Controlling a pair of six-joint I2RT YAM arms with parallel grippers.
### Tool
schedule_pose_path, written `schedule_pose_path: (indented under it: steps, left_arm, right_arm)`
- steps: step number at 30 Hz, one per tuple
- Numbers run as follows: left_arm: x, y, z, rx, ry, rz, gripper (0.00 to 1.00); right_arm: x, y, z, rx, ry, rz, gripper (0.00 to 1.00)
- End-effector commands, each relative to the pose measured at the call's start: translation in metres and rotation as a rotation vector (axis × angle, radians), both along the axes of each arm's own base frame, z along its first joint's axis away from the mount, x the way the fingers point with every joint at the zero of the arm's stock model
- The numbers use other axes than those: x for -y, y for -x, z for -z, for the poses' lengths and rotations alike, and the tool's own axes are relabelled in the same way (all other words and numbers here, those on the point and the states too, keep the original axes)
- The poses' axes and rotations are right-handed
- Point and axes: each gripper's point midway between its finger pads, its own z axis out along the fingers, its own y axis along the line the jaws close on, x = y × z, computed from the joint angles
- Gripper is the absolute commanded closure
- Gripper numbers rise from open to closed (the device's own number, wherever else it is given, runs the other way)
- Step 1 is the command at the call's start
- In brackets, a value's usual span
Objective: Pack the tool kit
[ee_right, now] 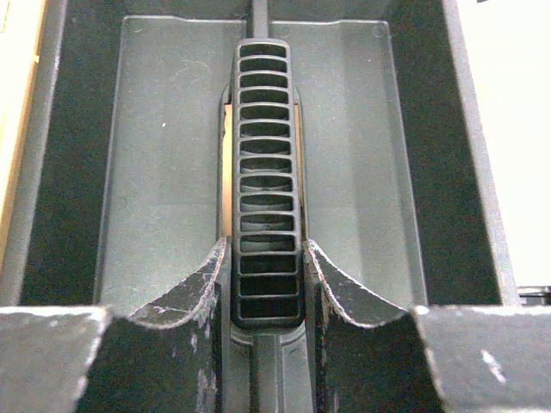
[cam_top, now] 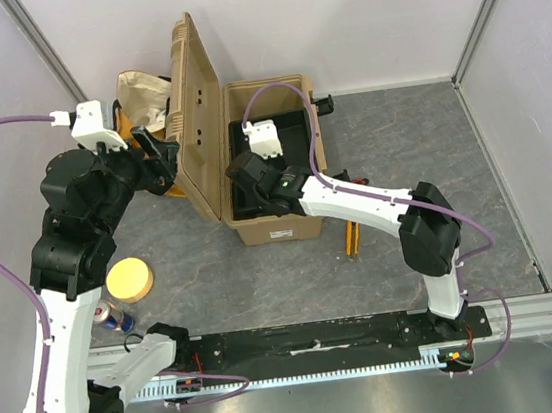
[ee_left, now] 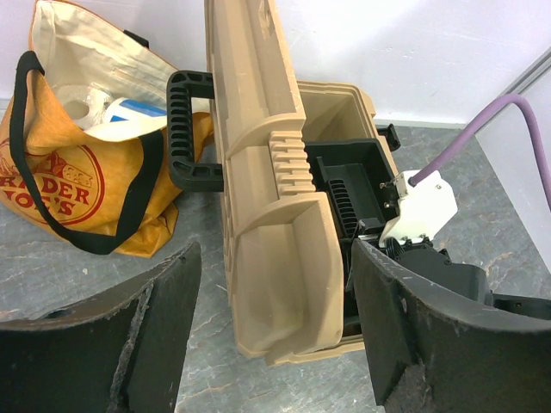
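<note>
The tan ribbed toolbox (cam_top: 274, 229) stands open with its lid (cam_top: 196, 115) upright. Its black inner tray (cam_top: 298, 138) sits inside. My right gripper (cam_top: 250, 184) reaches into the box. In the right wrist view my gripper (ee_right: 265, 258) is closed on the ribbed tray handle (ee_right: 267, 181), one finger on each side. My left gripper (cam_top: 153, 151) is open and empty, left of the lid. In the left wrist view it (ee_left: 275, 249) faces the lid's outer side (ee_left: 275, 301). Yellow-, black- and red-handled tools (cam_top: 352, 232) lie on the table right of the box.
An orange-yellow cloth bag (cam_top: 142, 97) stands behind the left of the lid, beside the lid's black handle (ee_left: 185, 129). A round orange disc (cam_top: 130, 279) and a can (cam_top: 113, 314) lie near the left arm's base. White walls close in the back and sides.
</note>
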Motion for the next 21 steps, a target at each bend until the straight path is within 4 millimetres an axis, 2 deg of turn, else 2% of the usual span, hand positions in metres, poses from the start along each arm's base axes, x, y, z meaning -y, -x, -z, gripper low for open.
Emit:
schedule_pose_path:
  steps: [1,13,21]
  left_arm:
    - [0.003,-0.002,-0.007,0.027,0.028,0.005,0.24]
    - [0.002,-0.002,-0.006,0.026,0.026,0.002,0.24]
    - [0.000,-0.001,-0.006,0.028,0.024,-0.004,0.24]
  right_arm:
    - [0.004,0.001,-0.018,0.033,-0.047,0.019,1.00]
    - [-0.007,-0.006,-0.011,0.063,-0.139,0.048,1.00]
    - [-0.011,-0.008,0.006,0.044,-0.126,0.035,1.00]
